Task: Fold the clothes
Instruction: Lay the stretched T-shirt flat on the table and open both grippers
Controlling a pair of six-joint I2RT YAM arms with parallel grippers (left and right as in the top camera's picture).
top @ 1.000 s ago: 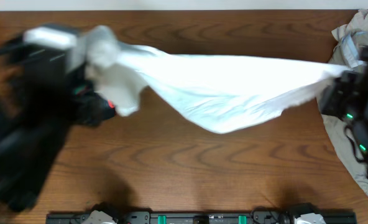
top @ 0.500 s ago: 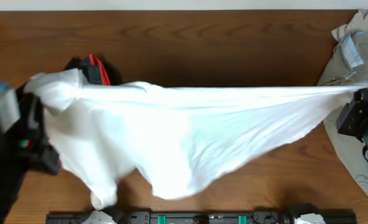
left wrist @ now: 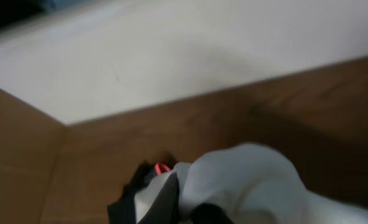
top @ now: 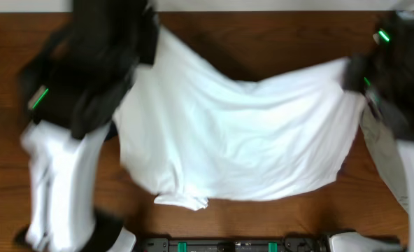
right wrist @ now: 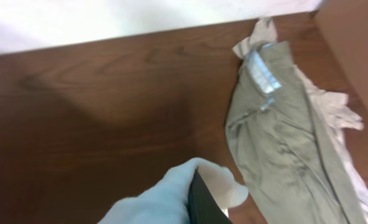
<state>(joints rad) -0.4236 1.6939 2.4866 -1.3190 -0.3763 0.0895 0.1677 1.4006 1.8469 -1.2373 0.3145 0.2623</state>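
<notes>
Overhead: white T-shirt (top: 235, 140) spread open at centre, hem bunched at 6 o'clock; no fold yet. At 3, khaki garment (top: 380, 152) unfolded. Farthest, left gripper (top: 144, 42) at 11 and right gripper (top: 354, 73) at 2, jaws clamped on its far corners.

Place: a robot test bench, lab-like rather than a home.
Machines: two black arms, each showing a green light (top: 39, 98), end in the left gripper (top: 143, 38) and the right gripper (right wrist: 199, 193), with a white T-shirt (top: 235, 140) stretched between them.
Bench: a bare dark wood-grain table (top: 263, 224) lies under both grippers.
Mounting: a black rail (top: 228, 246) with green fittings runs along the table edge, nearer the camera than both grippers.
Backdrop: a plain pale wall (left wrist: 202, 56) rises beyond the left gripper.
Loose items: a khaki garment (right wrist: 283, 124) lies crumpled just right of the right gripper, and a black garment (left wrist: 150, 183) with red sits near the left gripper.
</notes>
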